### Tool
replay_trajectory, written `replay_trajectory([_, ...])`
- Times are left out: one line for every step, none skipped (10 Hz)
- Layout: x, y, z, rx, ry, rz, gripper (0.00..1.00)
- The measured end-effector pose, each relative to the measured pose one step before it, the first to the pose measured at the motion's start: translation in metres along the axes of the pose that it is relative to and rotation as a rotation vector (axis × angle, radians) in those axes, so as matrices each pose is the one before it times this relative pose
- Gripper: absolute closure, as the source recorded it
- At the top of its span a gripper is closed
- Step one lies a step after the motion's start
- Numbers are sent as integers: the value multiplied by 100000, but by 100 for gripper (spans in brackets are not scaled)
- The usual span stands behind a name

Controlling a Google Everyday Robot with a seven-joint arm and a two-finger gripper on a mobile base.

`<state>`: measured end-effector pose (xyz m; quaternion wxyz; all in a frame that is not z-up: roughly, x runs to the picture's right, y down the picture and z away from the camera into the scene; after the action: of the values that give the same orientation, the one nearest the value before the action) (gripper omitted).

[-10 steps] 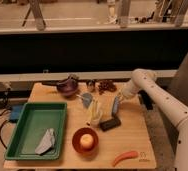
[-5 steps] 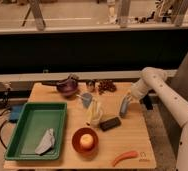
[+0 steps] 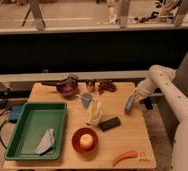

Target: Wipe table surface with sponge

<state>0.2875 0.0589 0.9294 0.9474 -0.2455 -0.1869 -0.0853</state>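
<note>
A dark rectangular sponge (image 3: 110, 123) lies flat on the wooden table (image 3: 132, 137), just right of a banana (image 3: 93, 113). My gripper (image 3: 130, 104) hangs at the end of the white arm (image 3: 159, 85) over the table's right side. It points down, close to the surface, up and to the right of the sponge and apart from it. A small blue thing shows in it.
A green tray (image 3: 32, 125) holding a grey cloth (image 3: 46, 141) fills the left side. A purple bowl (image 3: 67, 87), a small blue-grey object (image 3: 85, 98) and grapes (image 3: 105, 86) sit at the back. A red bowl with an orange (image 3: 87, 140) and a carrot (image 3: 124, 157) lie near the front edge.
The arm has swung to the right, carrying the gripper from near the banana toward the table's right edge. The sponge and other objects on the table have not moved.
</note>
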Motion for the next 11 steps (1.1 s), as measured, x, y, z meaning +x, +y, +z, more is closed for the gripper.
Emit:
replay_trajectory([-167, -876, 448, 870, -606, 93, 97])
replay_trajectory([-476, -1089, 747, 885, -890, -82, 97])
replay_trajectory([-801, -775, 832, 718, -1275, -540, 97])
replay_trajectory([-524, -352, 476, 705, -1077, -161, 97])
replay_trajectory([-559, -177, 519, 456, -1230, 182, 97])
replay_trajectory([-1015, -269, 656, 24, -1442, -443, 97])
replay_trajectory([-1301, -245, 727, -455, -1232, -661, 97])
replay_trajectory([-1382, -195, 490, -485, -770, -823, 97])
replay_trajectory([-1179, 21, 160, -227, -864, -818, 97])
replay_trajectory([-636, 205, 6, -263, -620, -627, 97])
replay_trajectory([-549, 336, -31, -637, -423, -527, 97])
